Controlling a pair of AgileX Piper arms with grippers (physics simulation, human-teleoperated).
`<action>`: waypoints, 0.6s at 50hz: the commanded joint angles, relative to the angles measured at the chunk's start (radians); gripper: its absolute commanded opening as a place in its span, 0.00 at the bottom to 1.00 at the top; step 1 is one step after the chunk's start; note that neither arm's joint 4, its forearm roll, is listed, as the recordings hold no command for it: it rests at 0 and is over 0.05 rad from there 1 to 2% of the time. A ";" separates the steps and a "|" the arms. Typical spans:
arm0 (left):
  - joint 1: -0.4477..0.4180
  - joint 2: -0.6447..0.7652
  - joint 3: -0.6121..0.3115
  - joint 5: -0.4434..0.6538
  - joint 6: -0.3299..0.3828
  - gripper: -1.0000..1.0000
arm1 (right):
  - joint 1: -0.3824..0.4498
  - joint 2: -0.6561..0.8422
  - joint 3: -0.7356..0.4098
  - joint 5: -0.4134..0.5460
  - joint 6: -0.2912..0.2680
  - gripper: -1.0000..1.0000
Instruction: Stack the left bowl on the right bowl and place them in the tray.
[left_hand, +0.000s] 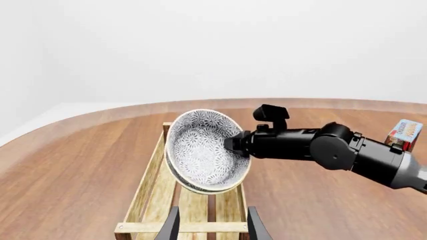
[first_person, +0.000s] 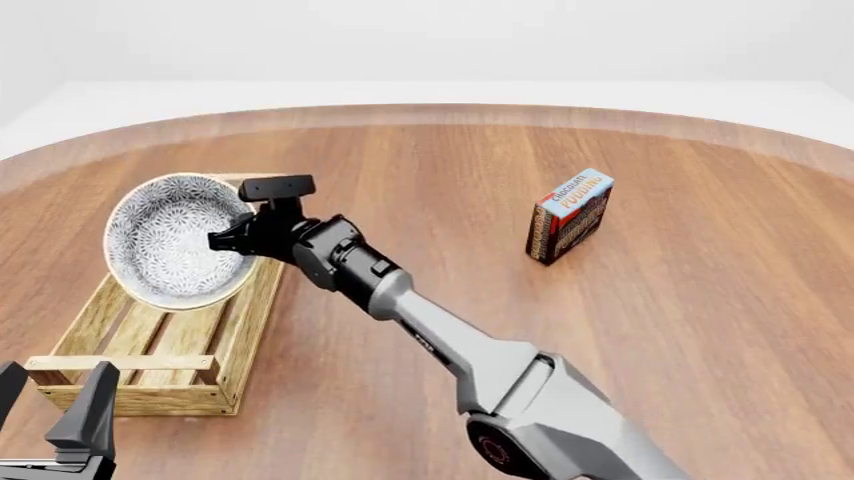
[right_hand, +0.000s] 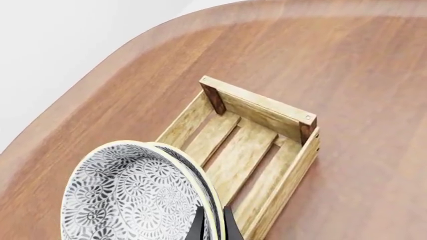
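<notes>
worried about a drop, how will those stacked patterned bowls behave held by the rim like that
The two nested black-and-white patterned ceramic-looking bowls look rigid, so probably no flexing. The right pincer grips only one rim edge with the stack tilted steeply over the light-wood slatted tray, so the glossy rim may slip or pivot. The inner bowl could slide out if only one rim is pinched.

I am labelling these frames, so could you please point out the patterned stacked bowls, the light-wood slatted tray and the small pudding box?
patterned stacked bowls (first_person: 167, 238): front view, inner patterned surface.
light-wood slatted tray (right_hand: 265, 108): right wrist view, far end bar.
small pudding box (first_person: 574, 215): front view, front face.
</notes>
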 joint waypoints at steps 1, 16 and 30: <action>0.000 0.000 0.000 0.000 0.000 1.00 | 0.010 0.006 -0.011 -0.015 0.010 0.00; 0.000 0.000 0.000 0.000 0.000 1.00 | 0.025 0.034 -0.011 -0.025 0.010 0.00; 0.000 0.000 0.000 0.000 0.000 1.00 | 0.035 0.047 -0.011 -0.015 -0.010 0.00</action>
